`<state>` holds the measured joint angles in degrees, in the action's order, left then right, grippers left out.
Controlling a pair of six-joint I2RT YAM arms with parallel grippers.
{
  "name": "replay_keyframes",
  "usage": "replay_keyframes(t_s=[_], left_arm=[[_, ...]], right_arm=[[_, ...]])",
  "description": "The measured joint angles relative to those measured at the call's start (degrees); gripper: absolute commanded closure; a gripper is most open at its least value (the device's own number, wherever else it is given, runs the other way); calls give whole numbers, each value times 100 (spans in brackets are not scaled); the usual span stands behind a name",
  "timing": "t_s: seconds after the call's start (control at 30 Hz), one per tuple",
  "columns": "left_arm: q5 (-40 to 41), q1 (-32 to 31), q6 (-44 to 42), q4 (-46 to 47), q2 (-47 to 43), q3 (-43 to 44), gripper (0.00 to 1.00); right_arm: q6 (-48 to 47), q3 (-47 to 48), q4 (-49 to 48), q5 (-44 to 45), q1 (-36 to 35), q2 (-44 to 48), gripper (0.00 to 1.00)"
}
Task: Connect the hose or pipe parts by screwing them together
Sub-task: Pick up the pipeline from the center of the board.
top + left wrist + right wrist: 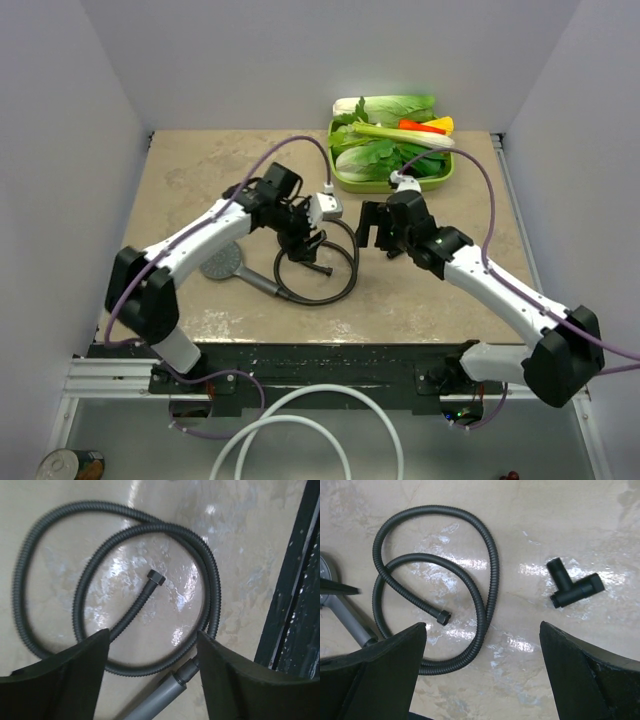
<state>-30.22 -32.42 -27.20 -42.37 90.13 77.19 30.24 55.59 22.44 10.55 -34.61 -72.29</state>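
Hose (132,607) beneath left gripper (151,635) (jaws apart)

Plain white walls (250,60) close in at 9, 12 and 3 o'clock around a beige stone-look table (190,170) (glossy, with bright glare patches); a black rail (330,362) edges it at 6 o'clock.

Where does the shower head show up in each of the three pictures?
Top view: shower head lies left of centre.
Left wrist: only its grey handle, bottom centre.
Right wrist: shower head cut off at the left edge.
Shared landmark: the coiled black hose.
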Motion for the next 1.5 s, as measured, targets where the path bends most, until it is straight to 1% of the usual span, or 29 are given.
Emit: replay_keyframes(t_s=[0.07,0.1,0.17,0.37,0.47,0.53,0.57,0.67,0.7,0.73,0.77,0.87,0.93,1.03,1.1,1.33,1.5], left_arm=[[153,-133,-162,9,560,-24,38],[232,-157,-251,50,761,-46,41],[411,-219,-431,168,968,-155,46],[673,-531,-1054,549,1038,-376,46],[669,-660,-1364,719,1119,-439,48],[680,-699,-1602,811,1231,-470,53],[684,-706,-1720,848,1309,-472,54],[710,-708,-2028,901,1558,-479,52],[721,-708,-2114,916,1624,-496,48],[741,-708,-2205,949,1674,-533,46],[769,-708,-2306,988,1703,-584,41],[800,-708,-2524,1014,1733,-675,35],[793,-708,-2686,1025,1738,-684,35],[774,-708,-2857,1119,1742,-697,35],[743,-708,-2953,1161,1775,-697,38],[557,-745,-3038,1158,1899,-614,43],[503,-846,-3045,1172,1954,-551,45]], right_arm=[[68,-17,136,111,68,260,4],[101,-35,188,188,105,387,4],[157,-76,273,267,164,579,5],[286,-385,474,468,424,826,7],[313,-557,487,452,654,857,7],[321,-673,505,389,833,896,7],[321,-708,503,350,922,911,7],[321,-734,496,256,1104,966,7],[321,-734,483,201,1139,986,7],[321,-734,463,170,1161,1010,7],[321,-734,446,136,1178,1034,7],[319,-734,369,31,1185,1082,6],[317,-734,321,-13,1185,1086,6],[306,-734,291,-87,1189,1086,5],[289,-734,264,-122,1191,1086,5],[216,-741,210,-151,1276,1086,5],[175,-813,155,-240,1405,1084,5]])
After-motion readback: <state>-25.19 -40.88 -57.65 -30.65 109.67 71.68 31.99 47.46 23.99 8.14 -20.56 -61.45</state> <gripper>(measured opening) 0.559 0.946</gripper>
